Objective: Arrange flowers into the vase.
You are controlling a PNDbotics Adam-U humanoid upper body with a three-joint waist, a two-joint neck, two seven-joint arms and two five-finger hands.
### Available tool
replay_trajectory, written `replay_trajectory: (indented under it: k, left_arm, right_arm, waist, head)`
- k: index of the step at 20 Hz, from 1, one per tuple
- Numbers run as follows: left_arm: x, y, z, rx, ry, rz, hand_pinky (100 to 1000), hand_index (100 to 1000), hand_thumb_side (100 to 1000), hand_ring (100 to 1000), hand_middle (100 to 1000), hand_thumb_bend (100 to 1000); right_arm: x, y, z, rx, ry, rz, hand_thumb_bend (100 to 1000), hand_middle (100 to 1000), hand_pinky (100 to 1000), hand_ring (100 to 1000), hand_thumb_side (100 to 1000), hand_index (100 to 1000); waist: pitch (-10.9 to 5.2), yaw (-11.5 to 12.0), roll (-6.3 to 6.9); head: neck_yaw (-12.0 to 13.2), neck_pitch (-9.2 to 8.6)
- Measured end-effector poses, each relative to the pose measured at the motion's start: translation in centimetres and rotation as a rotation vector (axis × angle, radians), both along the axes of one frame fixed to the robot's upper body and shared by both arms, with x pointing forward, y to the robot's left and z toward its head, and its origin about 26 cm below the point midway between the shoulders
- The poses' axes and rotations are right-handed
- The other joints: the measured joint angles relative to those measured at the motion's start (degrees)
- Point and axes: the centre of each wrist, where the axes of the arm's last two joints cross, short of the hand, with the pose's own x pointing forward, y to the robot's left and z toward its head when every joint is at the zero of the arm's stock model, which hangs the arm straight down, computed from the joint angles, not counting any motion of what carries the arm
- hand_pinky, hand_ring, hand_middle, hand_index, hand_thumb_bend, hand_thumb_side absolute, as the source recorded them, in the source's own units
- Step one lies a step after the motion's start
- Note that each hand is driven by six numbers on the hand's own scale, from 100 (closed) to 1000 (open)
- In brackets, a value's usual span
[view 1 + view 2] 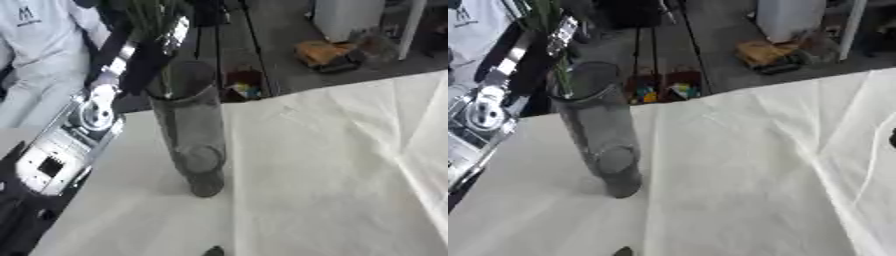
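Note:
A tall clear glass vase (191, 130) stands upright on the white tablecloth (332, 170), left of the middle. My left arm rises from the lower left, and my left hand (164, 37) is above the vase's mouth. Its fingers are curled round a bunch of green flower stems (546, 17). The stems hang down, and their lower ends reach into the vase's mouth (562, 80). The flower heads are cut off by the top edge of the views. My right hand does not show.
The table's far edge runs just behind the vase. Beyond it are a dark stand, a box of coloured things (243, 86) and an orange bundle (325, 53) on the floor. A small dark thing (213, 251) lies near the front edge. A dark shape (892, 137) shows at the right edge.

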Motion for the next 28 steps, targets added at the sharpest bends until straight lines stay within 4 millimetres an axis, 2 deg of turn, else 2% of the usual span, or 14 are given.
replay_trajectory:
  k: [19, 28]
  left_arm:
    - [-0.20, 0.44, 0.00, 0.165, 0.070, -0.014, 730, 996, 1000, 796, 975, 100]
    - [-0.37, 0.93, 0.45, 0.212, 0.096, -0.005, 743, 1000, 1000, 809, 981, 100]
  right_arm:
    - [0.00, 0.00, 0.00, 0.007, 0.003, 0.002, 100, 337, 884, 795, 922, 898]
    - [0.00, 0.00, -0.01, 0.011, 0.006, 0.003, 100, 336, 886, 796, 923, 899]
  waist:
    - [-0.32, 0.2, 0.01]
    - [-0.41, 0.2, 0.03]
  head:
    - [0.0, -0.04]
    - [0.0, -0.05]
